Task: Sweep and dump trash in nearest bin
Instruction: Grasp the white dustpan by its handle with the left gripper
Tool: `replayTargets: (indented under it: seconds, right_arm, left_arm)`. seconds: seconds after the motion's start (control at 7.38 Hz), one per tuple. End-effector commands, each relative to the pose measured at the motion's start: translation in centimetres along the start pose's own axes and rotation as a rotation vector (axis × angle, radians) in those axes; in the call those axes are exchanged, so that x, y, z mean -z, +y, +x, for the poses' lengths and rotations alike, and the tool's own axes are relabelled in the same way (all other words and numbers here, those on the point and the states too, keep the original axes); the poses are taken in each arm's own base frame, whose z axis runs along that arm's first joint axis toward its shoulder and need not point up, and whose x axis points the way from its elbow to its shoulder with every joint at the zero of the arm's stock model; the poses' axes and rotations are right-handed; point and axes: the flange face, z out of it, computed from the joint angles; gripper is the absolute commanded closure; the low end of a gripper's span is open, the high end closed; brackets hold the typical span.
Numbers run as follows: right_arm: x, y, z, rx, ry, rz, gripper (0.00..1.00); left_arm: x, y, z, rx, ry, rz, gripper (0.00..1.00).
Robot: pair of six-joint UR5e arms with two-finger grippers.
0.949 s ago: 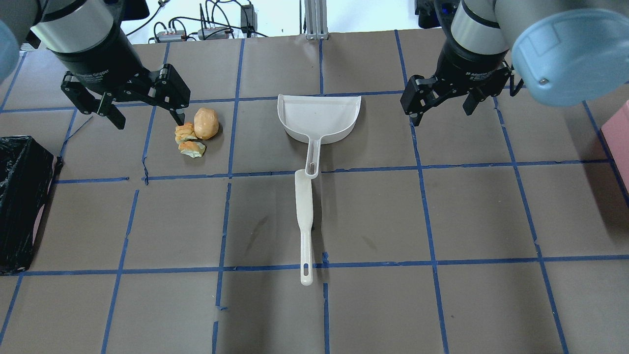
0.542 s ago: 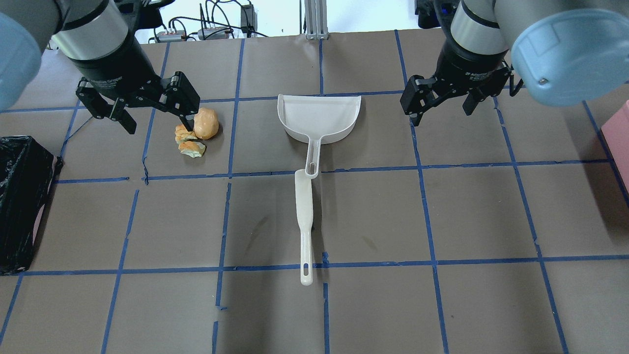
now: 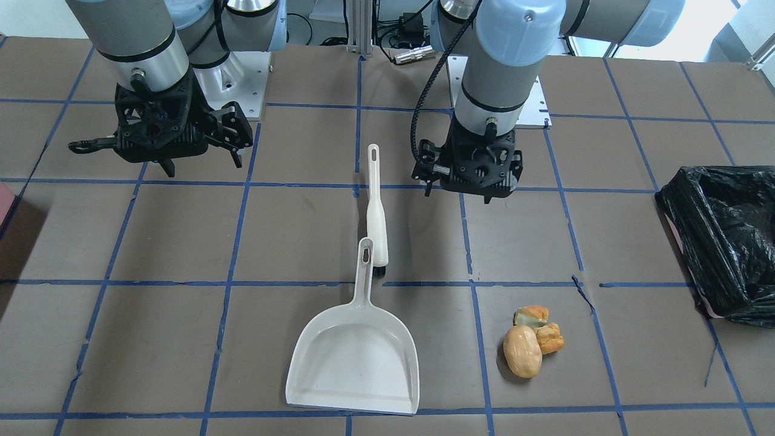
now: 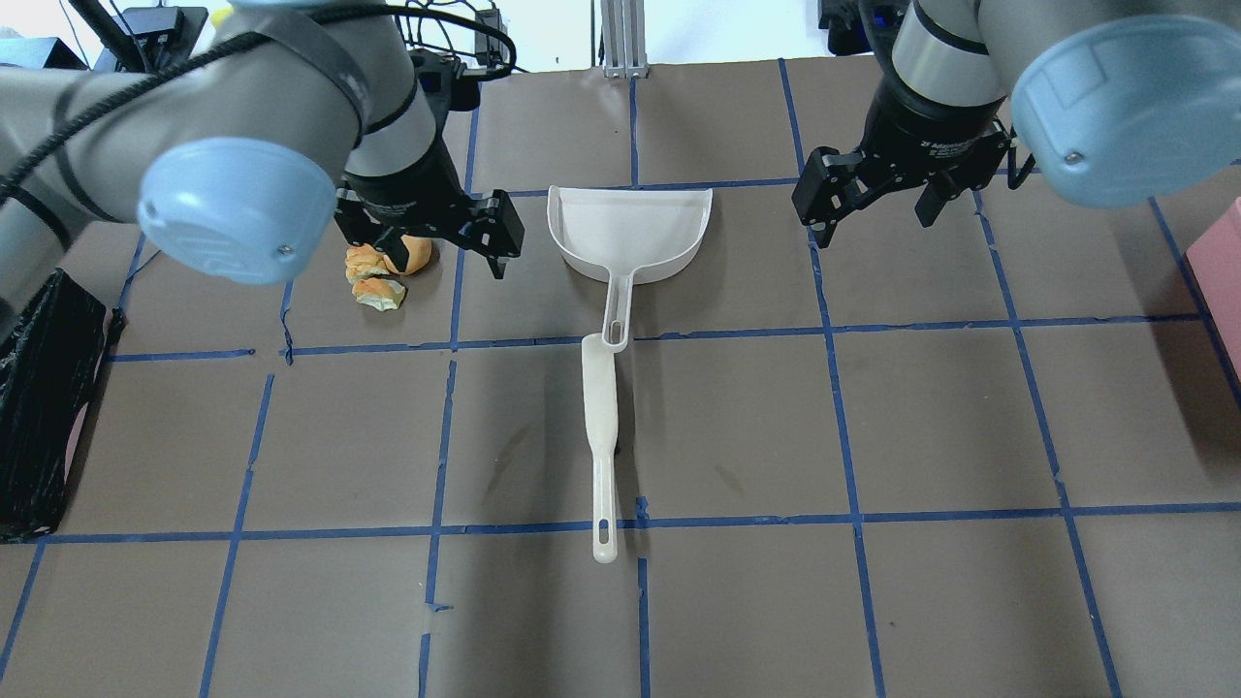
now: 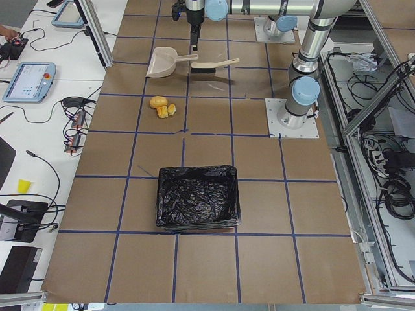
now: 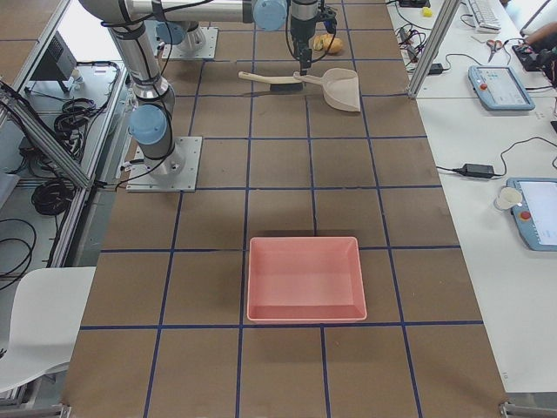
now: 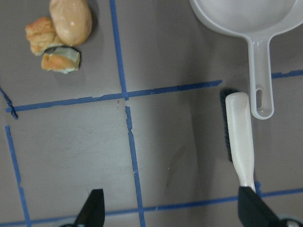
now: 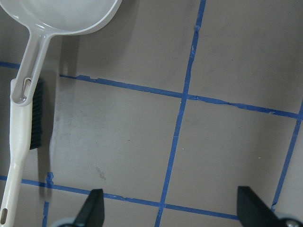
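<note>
Left arm point(image 4: 242, 145) covers top of tan lump point(image 4: 417, 256) in overhead view. Bin point(image 4: 44, 407) cut by left edge there, top corner behind arm; cut by right edge in front view. Pink tray point(image 4: 1224, 271) mostly off right edge. Dustpan point(image 7: 246, 19) mouth cut by top edge in both wrist views. Brush point(image 7: 239, 137) handle end hidden behind left gripper point(image 7: 173, 210).

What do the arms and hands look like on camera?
Both arms are grey-silver tubes with pale blue round joint caps. The left hand and right hand are black, angular, two-fingered. White lettering marks the right wrist's black collar. A black ribbed cable runs along the left arm.
</note>
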Motion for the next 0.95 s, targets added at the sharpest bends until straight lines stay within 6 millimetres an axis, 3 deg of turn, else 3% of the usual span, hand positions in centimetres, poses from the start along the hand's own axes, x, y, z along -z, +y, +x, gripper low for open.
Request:
replayTargets:
  seconds: [0.0,0.41,0.54,0.81]
  right_arm:
    - [-0.1,0.0,0.3,-0.005,0.001,-0.003,0.00]
    - [0.0,-0.1,0.6,-0.011,0.000,0.001,0.00]
    - [0.0,-0.1,0.6,-0.011,0.000,0.001,0.00]
    - [0.1,0.0,0.5,-0.009,-0.001,0.002,0.00]
  left_arm:
    - [-5.8,-0.5,3.6,-0.016,0.037,0.088,0.00]
    - [-11.7,-1.1,10.4,0.022,0.059,0.114,0.00]
    - [-13.6,-1.6,11.2,0.039,0.058,0.093,0.00]
    - [-14.6,-1.7,11.9,0.012,0.055,0.078,0.02]
